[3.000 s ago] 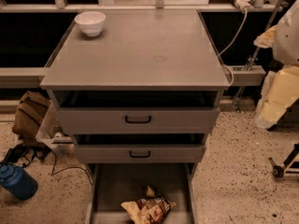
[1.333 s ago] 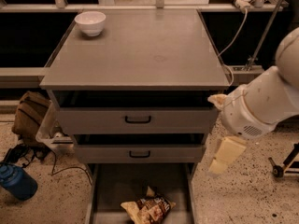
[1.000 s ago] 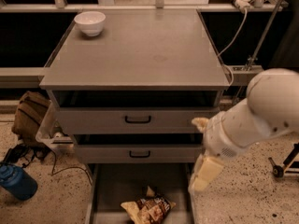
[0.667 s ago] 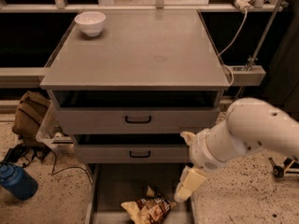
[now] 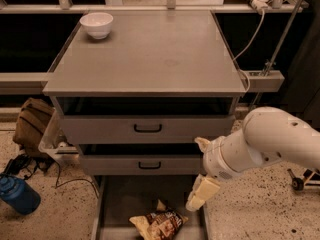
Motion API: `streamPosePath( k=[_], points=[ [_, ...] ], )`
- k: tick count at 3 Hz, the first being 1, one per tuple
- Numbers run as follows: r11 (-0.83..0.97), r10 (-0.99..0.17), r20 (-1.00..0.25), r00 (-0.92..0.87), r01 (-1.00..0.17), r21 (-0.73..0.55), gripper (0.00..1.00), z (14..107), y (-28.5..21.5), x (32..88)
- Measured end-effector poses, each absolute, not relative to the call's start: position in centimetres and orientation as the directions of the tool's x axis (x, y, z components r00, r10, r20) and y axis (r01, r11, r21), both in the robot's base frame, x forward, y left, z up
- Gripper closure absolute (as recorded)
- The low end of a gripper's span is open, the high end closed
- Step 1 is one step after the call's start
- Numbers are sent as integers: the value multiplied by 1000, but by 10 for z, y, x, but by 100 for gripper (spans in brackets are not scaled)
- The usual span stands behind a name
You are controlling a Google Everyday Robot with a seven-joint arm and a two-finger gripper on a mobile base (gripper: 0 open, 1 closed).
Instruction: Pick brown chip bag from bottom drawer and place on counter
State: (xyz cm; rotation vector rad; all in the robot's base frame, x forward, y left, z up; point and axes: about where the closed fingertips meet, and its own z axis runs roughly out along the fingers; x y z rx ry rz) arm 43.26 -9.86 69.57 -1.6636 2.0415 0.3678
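Note:
The brown chip bag [image 5: 161, 225] lies crinkled on the floor of the pulled-out bottom drawer [image 5: 125, 200], near its front middle. The counter [image 5: 150, 59] is the flat grey top of the cabinet. My gripper [image 5: 196, 175] comes in from the right on a white arm, at the drawer's right side, just above and to the right of the bag. Its cream fingers [image 5: 202, 194] are spread apart and hold nothing. It does not touch the bag.
A white bowl [image 5: 97, 24] stands on the counter's far left corner. Two upper drawers with black handles [image 5: 147, 128] are slightly open. A tan backpack [image 5: 32, 124] and a blue bottle [image 5: 19, 195] lie on the floor at left. A white cable [image 5: 250, 39] hangs at right.
My arm has swung down and left from the cabinet's right side to the bottom drawer's right edge, close above the bag. The bag and bowl have not moved.

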Motion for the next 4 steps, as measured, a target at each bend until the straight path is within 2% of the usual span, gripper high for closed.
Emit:
streamPosePath(
  k=[1, 3, 4],
  points=[
    [217, -838, -527, -142, -972, -84, 0, 683, -93, 433],
    [158, -875, -468, -127, -987, -28, 0, 536, -55, 421],
    [185, -892, -432, -136, -980, -73, 0, 498, -48, 431]
  ],
)
